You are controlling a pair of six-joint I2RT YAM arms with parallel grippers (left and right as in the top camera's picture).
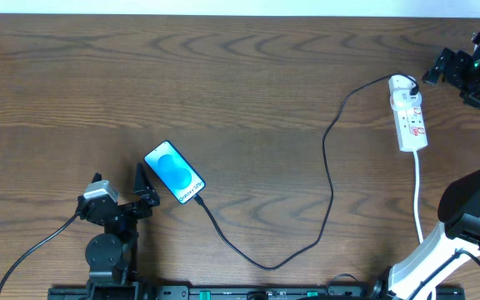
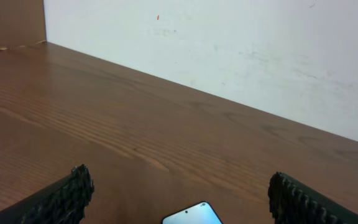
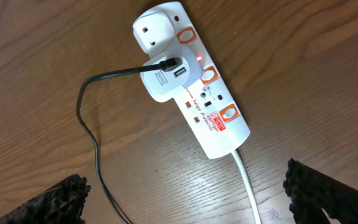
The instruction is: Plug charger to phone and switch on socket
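Observation:
The phone (image 1: 174, 172) lies face up on the table at the left with its blue screen lit; its top corner (image 2: 191, 215) shows in the left wrist view. The charger (image 1: 330, 175), a thin black cable, runs from the phone's lower right end in a loop to the socket (image 1: 408, 112). In the right wrist view the charger (image 3: 92, 124) enters a white adapter (image 3: 160, 37) on the socket (image 3: 210, 106), where a small red light (image 3: 199, 58) glows. My left gripper (image 1: 146, 188) (image 2: 179, 200) stands open just left of the phone. My right gripper (image 1: 455, 83) (image 3: 185, 199) hangs open beside the socket, holding nothing.
The socket's white cord (image 1: 417, 196) runs down toward the right arm's base (image 1: 473, 208). A thicker black robot cable (image 1: 32, 250) trails from the left arm at the lower left. A white wall (image 2: 229, 56) borders the far side of the table.

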